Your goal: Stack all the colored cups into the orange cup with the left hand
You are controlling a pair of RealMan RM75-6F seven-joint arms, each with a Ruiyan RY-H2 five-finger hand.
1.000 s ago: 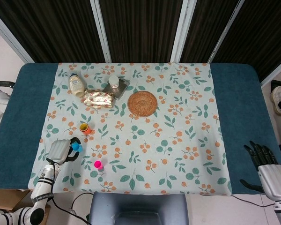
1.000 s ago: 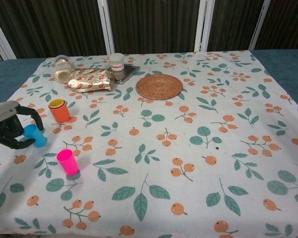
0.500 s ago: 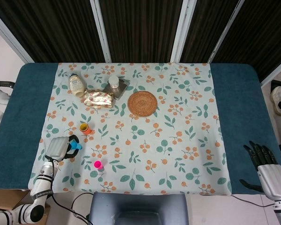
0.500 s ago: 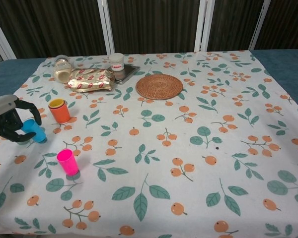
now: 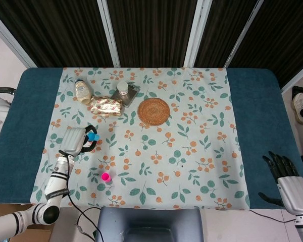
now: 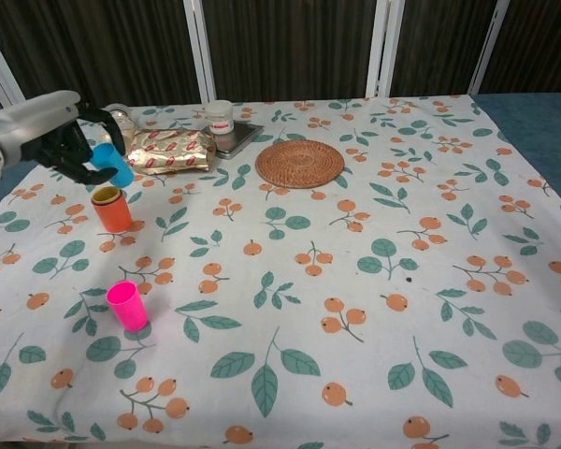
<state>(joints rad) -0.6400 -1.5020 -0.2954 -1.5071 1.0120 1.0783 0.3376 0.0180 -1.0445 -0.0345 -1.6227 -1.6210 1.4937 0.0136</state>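
A: Where is the left hand [image 6: 70, 145], and what is it doing?

B: In the chest view it sits at the upper left of the frame, raised off the surface [image 6: 374, 309]. Its dark fingers [image 6: 64, 150] are wrapped around a blue cup [image 6: 112, 164], which tilts slightly, probably so it can be dropped into another cup.

A: Which cup would that be?

B: The orange cup [image 6: 111, 209] stands upright on the flowered cloth just below the blue one, with something yellow showing at its rim, likely a cup already nested inside. The blue cup hangs above it and a little toward the back, not touching.

A: What else is left to stack?

B: A pink cup [image 6: 127, 305] stands alone lower in the frame, well apart from the orange cup.

A: And the other hand?

B: In the head view the right hand [image 5: 282, 168] rests at the lower right corner, off the cloth, fingers loosely spread and holding nothing. That fits a job meant for the left hand only.
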